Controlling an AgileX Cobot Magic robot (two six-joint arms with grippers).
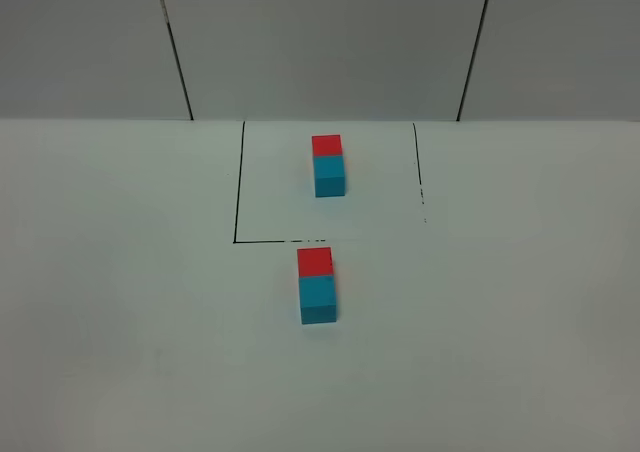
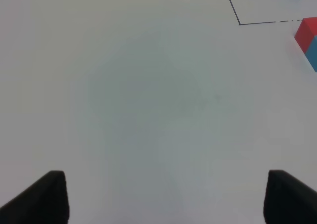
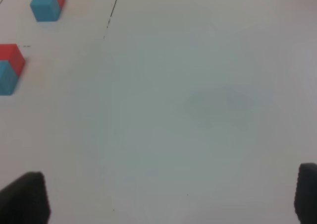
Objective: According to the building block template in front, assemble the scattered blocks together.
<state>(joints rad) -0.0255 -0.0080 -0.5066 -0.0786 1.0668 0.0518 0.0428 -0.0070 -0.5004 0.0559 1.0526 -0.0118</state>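
Matte cyan cube (image 1: 318, 301) nearest camera, touching matte red cube (image 1: 314, 261) behind it; pair on white tabletop (image 1: 120, 302), just outside black outlined rectangle (image 1: 238, 187). Inside outline: smaller red-cyan template pair (image 1: 328, 166). Left gripper (image 2: 163, 196) released, empty, over bare table. Right gripper (image 3: 171, 199) spread wide, empty.

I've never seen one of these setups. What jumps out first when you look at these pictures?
Two little red-and-cyan block pairs stand out on the plain white table. The template pair sits farther back, inside a thin black outline. Just in front of that outline stand the red cube and cyan cube, touching in the same order. Both grippers hang open over bare table, off to either side.
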